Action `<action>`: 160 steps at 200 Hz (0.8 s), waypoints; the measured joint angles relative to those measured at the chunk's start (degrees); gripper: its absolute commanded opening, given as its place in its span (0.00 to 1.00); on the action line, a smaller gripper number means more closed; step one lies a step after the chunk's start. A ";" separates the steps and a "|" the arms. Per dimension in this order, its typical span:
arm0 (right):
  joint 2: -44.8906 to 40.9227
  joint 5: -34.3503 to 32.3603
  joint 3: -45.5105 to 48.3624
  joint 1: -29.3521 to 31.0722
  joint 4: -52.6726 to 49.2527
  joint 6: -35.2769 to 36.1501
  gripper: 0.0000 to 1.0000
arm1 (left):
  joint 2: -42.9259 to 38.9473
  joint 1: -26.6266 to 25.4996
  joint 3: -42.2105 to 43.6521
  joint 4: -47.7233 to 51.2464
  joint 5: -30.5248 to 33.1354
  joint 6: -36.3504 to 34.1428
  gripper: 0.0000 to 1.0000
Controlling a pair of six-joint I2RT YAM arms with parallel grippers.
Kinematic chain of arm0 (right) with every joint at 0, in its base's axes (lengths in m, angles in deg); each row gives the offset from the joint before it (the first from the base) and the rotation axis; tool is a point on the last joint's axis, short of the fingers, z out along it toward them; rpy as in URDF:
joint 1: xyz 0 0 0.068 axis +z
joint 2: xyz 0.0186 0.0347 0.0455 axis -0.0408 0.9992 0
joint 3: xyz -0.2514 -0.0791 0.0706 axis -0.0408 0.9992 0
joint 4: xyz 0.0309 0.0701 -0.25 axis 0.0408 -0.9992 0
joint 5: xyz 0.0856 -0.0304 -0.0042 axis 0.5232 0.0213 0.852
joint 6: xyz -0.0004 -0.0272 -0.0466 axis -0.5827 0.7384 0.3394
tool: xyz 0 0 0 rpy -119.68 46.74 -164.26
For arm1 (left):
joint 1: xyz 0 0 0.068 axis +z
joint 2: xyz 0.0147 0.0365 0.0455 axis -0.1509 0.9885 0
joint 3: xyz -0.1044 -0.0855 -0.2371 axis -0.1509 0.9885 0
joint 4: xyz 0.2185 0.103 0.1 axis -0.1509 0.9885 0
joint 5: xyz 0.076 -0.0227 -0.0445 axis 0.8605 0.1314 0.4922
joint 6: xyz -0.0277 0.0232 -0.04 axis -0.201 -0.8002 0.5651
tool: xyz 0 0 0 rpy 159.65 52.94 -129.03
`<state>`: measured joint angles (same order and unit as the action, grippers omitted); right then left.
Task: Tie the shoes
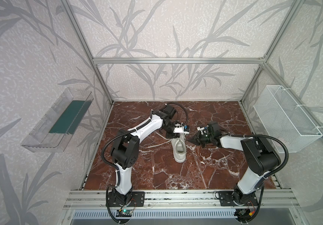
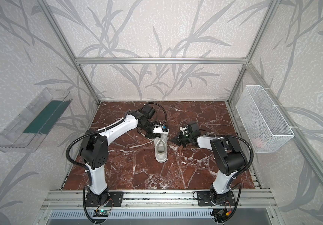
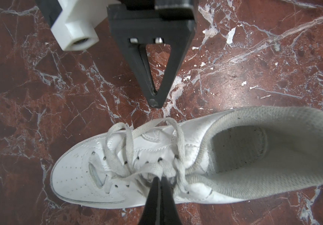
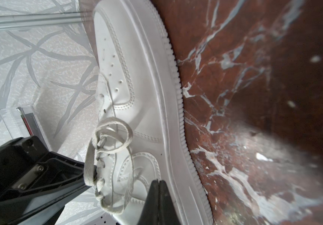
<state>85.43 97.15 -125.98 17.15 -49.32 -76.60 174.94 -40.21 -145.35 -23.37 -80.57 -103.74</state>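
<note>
Though closed, two grippers, one sneaker

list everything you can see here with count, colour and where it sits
sneaker: one, white with pale grey inside, middle of the table, toe pointing away from the arm bases
laces: one set, white, loose loops over the eyelets, one end trailing on the table to the left
table: one, red-brown marble with white veins
plastic bin: one, clear with dark green base, left wall
wire basket: one, white, right wall; something pale pink inside, too small to tell
frame bars: several, silver, around the cell
left gripper: one, black, shut on the laces
right gripper: one, black, shut, empty, beside the sneaker
</note>
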 measured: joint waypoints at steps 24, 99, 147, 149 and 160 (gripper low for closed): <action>1.57 0.59 0.22 1.16 3.52 -1.55 0.06 | 0.00 0.00 0.00 0.00 0.00 0.39 0.00; 1.99 2.56 2.97 1.46 16.70 -8.92 0.06 | 0.00 0.00 0.00 0.00 0.15 0.81 0.00; 1.99 3.52 3.89 1.46 24.00 -12.94 0.07 | 0.07 0.00 0.00 0.00 0.13 1.22 0.00; 1.99 3.54 3.93 1.46 24.15 -13.03 0.07 | 0.07 0.00 0.00 0.00 0.13 1.25 0.00; 1.99 3.69 4.07 1.49 25.51 -13.55 0.07 | 0.07 0.00 0.00 0.00 0.13 1.29 0.00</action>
<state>87.42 100.84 -121.92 18.64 -23.81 -90.16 175.01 -40.21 -145.35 -23.37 -80.44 -102.45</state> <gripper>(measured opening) 0.069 0.047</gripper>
